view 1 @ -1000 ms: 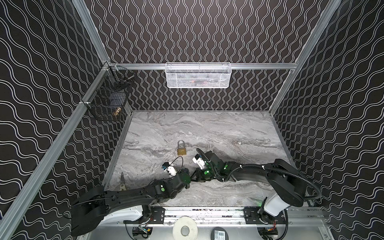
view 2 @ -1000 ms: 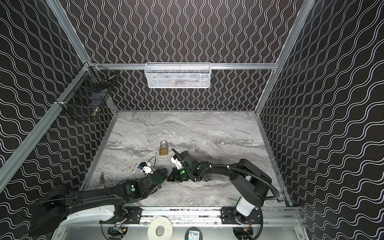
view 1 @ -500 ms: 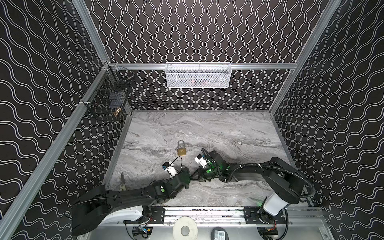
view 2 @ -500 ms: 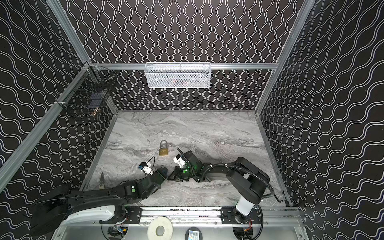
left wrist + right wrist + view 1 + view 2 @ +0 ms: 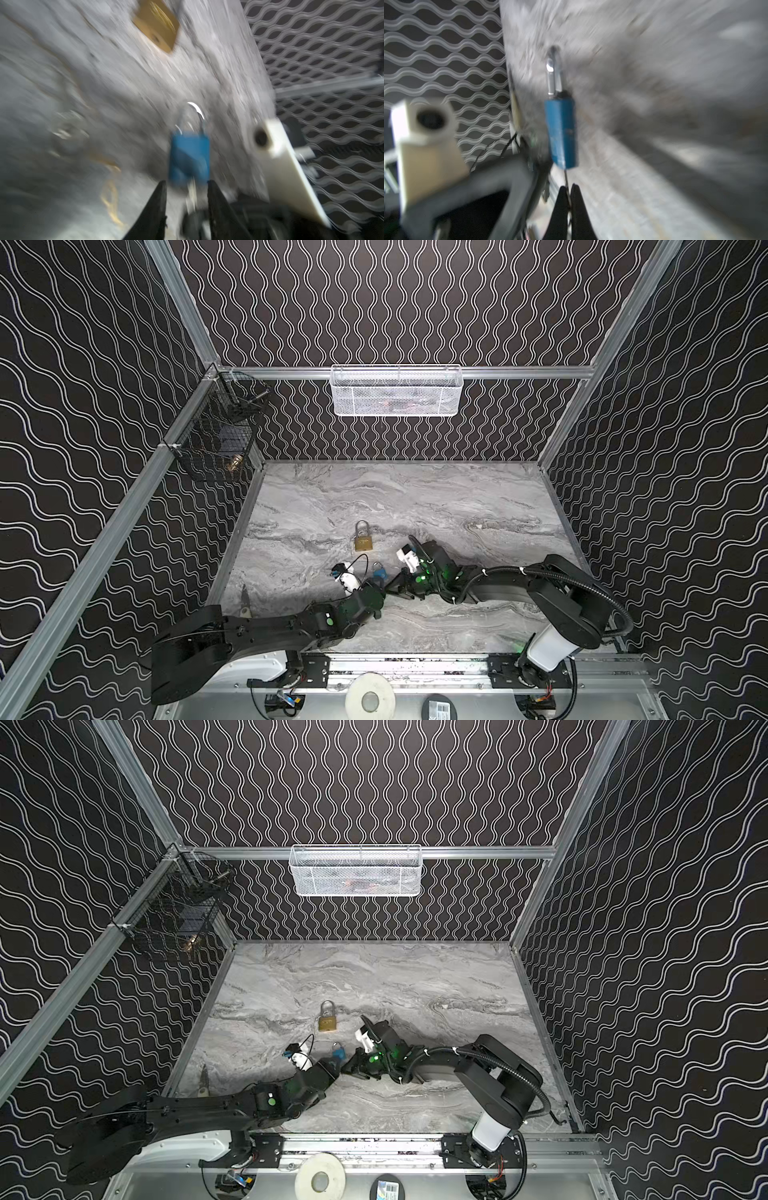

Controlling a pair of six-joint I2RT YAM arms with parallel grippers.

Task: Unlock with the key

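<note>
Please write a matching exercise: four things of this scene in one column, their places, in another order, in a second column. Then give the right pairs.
1 blue padlock
2 key
3 brass padlock
4 white mesh basket

a hangs on the back rail
b between the fingers of the right gripper
c lies on the tabletop
d between the fingers of the left gripper

Pairs: 1-d; 2-b; 3-c; 4-a
</note>
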